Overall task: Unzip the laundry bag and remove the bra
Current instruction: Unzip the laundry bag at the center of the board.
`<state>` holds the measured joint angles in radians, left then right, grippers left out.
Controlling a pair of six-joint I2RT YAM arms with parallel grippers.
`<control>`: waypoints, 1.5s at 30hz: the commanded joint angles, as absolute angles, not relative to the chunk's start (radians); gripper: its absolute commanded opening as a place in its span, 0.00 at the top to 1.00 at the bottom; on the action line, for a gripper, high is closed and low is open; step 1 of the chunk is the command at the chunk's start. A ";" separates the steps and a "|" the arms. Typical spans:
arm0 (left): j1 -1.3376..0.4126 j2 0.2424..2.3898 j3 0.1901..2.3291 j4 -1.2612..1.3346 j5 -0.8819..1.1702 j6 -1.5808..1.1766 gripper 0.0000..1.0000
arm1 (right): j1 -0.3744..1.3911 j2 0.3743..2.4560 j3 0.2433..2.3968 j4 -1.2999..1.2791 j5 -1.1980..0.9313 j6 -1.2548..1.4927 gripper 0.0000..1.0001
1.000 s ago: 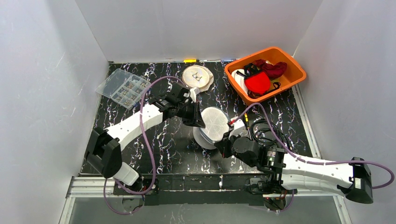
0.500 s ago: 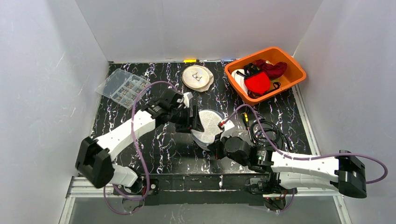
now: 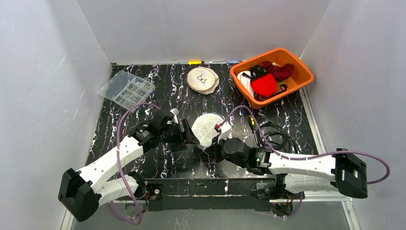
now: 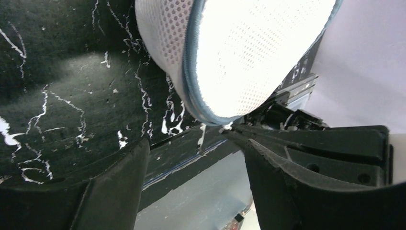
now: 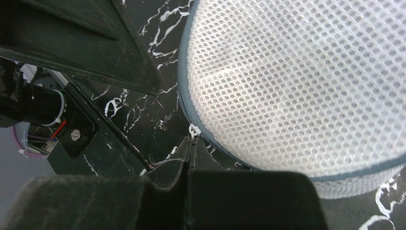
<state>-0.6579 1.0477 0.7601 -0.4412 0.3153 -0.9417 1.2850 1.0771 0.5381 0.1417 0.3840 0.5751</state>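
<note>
Bag sits mid-table, tipped up on its edge between the two grippers. It's a round white mesh pod with a teal zip running round the rim. Left gripper is released, jaws wide apart just beside the bag's left side with nothing between them. Right gripper is clenched, pinching the small white pull at the bag's lower edge. Handling guess: very light, with soft mesh faces and a springy rim that holds the shape, so it'll slide or spin on the table rather than let the zip run. Left should clamp the rim seam close to the pull, not the mesh face, which would just dent. The pull is tiny and likely to slip out under a sideways tug. Can't see the bra through the mesh; it should be soft and snag-prone.
</note>
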 commanded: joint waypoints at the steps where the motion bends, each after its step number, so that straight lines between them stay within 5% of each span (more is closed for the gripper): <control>1: -0.663 1.017 0.729 -0.374 0.293 -1.042 0.29 | 1.289 1.110 0.606 0.239 0.351 0.548 0.99; 34: -0.666 1.125 0.680 -0.287 0.201 -1.204 0.51 | 1.290 1.107 0.606 0.270 0.360 0.541 0.99; 45: -0.665 1.136 0.698 -0.272 0.212 -1.185 0.86 | 1.291 1.054 0.575 0.200 0.413 0.558 0.99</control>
<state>-0.6651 1.1313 0.6704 -0.2359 0.2401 -1.2087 1.2850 1.1027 0.5865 0.2077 0.3611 0.5503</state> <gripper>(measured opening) 0.215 0.028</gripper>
